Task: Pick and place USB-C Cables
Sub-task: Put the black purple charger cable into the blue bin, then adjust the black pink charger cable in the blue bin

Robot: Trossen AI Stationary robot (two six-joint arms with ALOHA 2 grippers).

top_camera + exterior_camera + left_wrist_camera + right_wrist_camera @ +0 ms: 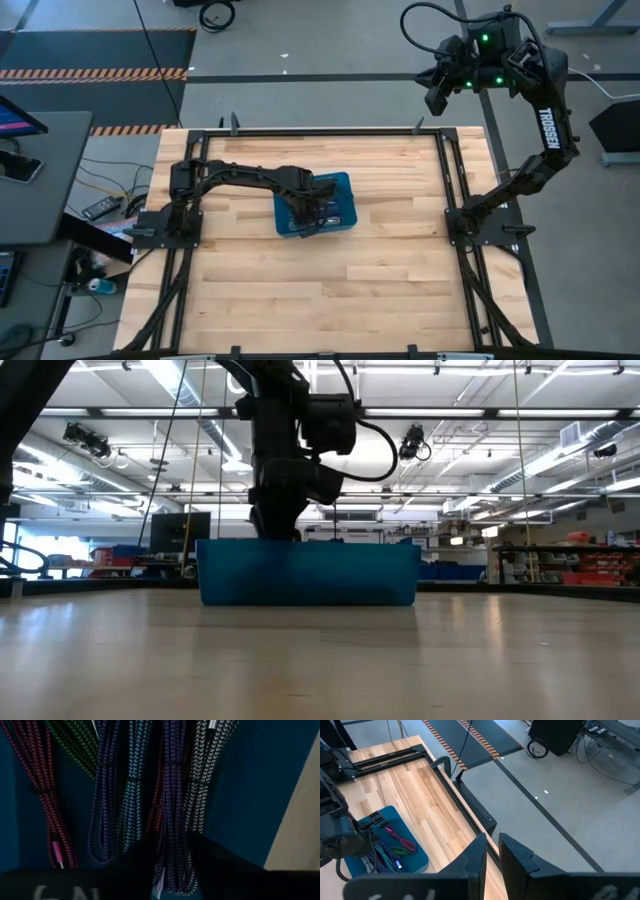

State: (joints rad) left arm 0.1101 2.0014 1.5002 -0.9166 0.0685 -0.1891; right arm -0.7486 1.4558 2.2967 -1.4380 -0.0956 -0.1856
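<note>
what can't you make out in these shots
- High view: the cables in the blue bin are hidden under the left arm and left gripper.
- Low view: the bin wall blocks everything inside, including the left gripper's tips.
- Left wrist view: the cables run off the picture's edge, so their count is unclear.
- Right wrist view: the cables are too small to count, and the left arm covers part of the bin.

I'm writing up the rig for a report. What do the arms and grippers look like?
Both arms are black and jointed. The right arm bears white TROSSEN lettering, green lights near its wrist and a looping black cable. The left arm is plain black. The right gripper has two flat, angular dark fingers.
</note>
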